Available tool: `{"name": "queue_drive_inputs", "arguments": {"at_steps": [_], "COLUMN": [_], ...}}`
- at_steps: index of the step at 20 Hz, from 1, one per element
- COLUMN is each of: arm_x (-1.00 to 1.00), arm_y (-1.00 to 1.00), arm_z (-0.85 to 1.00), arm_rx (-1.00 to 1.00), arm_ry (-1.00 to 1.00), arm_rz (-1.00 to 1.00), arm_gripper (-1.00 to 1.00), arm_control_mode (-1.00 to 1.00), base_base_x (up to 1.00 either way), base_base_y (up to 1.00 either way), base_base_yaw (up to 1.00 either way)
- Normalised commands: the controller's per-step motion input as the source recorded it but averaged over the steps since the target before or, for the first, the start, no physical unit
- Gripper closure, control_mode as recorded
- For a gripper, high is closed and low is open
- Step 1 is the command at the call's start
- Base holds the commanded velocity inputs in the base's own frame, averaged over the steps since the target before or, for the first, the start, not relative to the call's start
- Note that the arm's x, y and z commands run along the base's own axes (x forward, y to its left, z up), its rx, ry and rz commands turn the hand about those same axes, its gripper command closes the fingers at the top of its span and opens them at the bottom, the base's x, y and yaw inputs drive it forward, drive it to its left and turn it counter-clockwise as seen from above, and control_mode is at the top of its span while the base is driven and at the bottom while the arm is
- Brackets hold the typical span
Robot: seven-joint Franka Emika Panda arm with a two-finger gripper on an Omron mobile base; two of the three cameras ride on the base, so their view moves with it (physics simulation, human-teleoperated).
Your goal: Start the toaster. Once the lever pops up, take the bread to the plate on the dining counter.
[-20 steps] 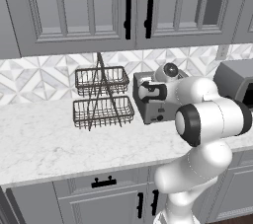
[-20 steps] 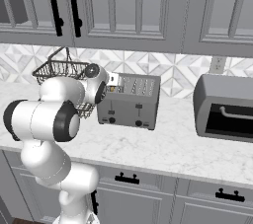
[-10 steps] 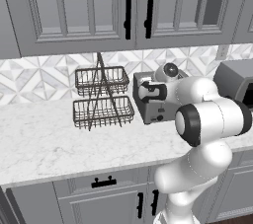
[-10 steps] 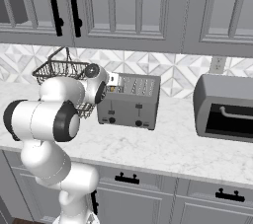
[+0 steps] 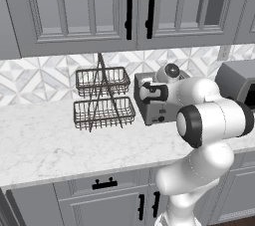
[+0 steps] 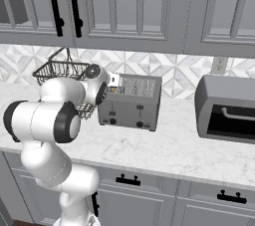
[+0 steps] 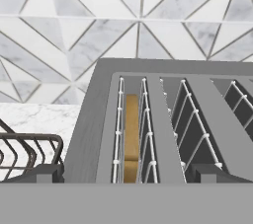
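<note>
Dark finger tips of the gripper (image 7: pixel 126 176) stand spread as wide as they go, one at each side of the hand view's lower edge, holding nothing and touching nothing. Between them, straight ahead, lies the top of the toaster (image 7: pixel 163 119), grey metal with wire-guarded slots. The bread (image 7: pixel 131 136), a tan slice seen edge-on, sits down inside the leftmost slot. In the right base view the toaster (image 6: pixel 130 101) stands on the marble worktop (image 6: pixel 164 148) with small dark knobs low on its front. A wire basket rack (image 5: pixel 103 98) stands just beside it, a toaster oven (image 6: pixel 226 108) on the other side. No writing or brand is readable.
</note>
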Motion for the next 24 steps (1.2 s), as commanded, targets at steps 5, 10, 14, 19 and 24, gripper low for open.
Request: {"name": "queue_drive_inputs", "arguments": {"at_steps": [5, 10, 14, 19, 24], "arm_x": [0.0, 0.0, 0.0, 0.0, -0.01], "arm_y": [0.0, 0.0, 0.0, 0.0, 0.0], "arm_z": [0.0, 0.0, 0.0, 0.0, 0.0], "arm_rx": [0.0, 0.0, 0.0, 0.0, 0.0], "arm_ry": [0.0, 0.0, 0.0, 0.0, 0.0], "arm_rz": [0.0, 0.0, 0.0, 0.0, 0.0], "arm_gripper": [-1.0, -1.0, -1.0, -1.0, -1.0], "arm_control_mode": [-1.0, -1.0, -1.0, -1.0, -1.0], "base_base_x": [0.0, 0.0, 0.0, 0.0, 0.0], "base_base_y": [0.0, 0.0, 0.0, 0.0, 0.0], "base_base_yaw": [0.0, 0.0, 0.0, 0.0, 0.0]}}
